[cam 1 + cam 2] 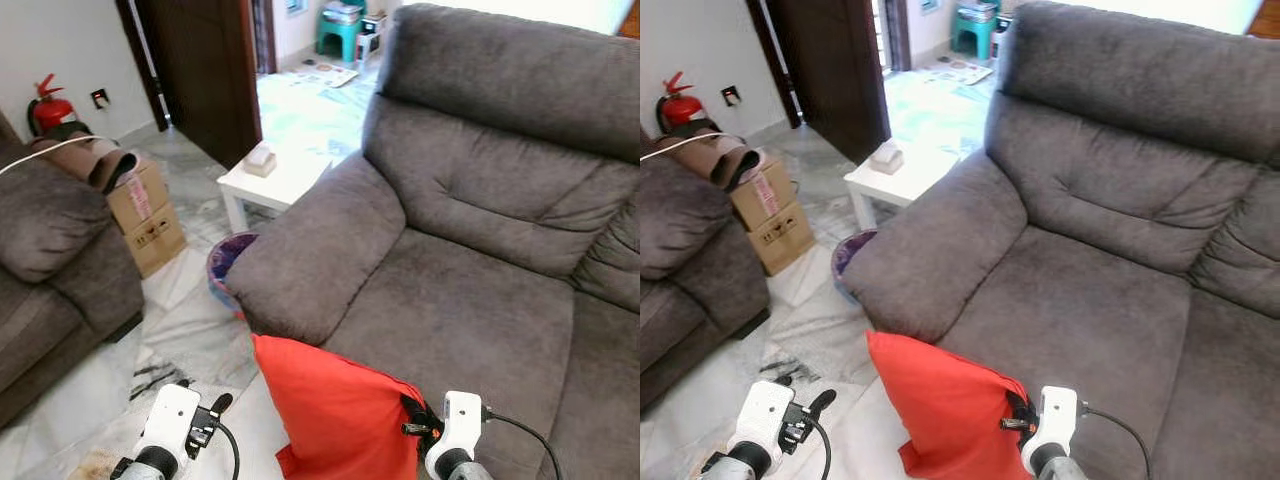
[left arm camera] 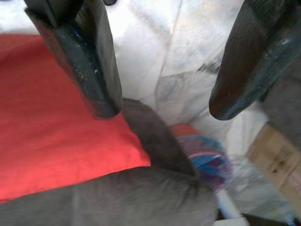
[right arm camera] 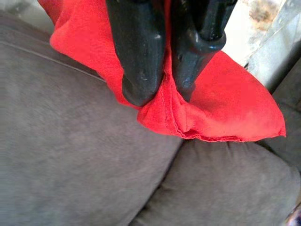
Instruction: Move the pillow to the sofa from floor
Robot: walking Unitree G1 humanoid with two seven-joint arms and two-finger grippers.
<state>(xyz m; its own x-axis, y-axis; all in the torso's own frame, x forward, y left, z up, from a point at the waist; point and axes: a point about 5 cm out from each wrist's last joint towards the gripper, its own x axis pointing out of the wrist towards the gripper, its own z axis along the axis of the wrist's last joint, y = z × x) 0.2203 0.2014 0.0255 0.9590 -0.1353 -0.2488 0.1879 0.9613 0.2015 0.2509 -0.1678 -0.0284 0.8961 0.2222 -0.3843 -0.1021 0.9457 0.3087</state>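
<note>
A red pillow (image 1: 335, 410) hangs at the front edge of the grey sofa (image 1: 470, 290), just below its left armrest (image 1: 320, 250). My right gripper (image 3: 162, 96) is shut on a pinched fold of the pillow's (image 3: 225, 108) edge, above the seat cushion. In the left eye view the right gripper (image 1: 415, 420) sits at the pillow's right side. My left gripper (image 1: 215, 405) stands open over the marble floor, left of the pillow and holding nothing. In the left wrist view the open fingers (image 2: 94, 70) frame the pillow's corner (image 2: 51, 132) and the armrest.
A white side table (image 1: 275, 185) with a tissue box (image 1: 260, 158) stands beside the armrest, with a blue-purple basket (image 1: 228, 262) below it. Cardboard boxes (image 1: 145, 215) and a second grey sofa (image 1: 50, 260) are on the left. A dark door (image 1: 205, 70) is behind.
</note>
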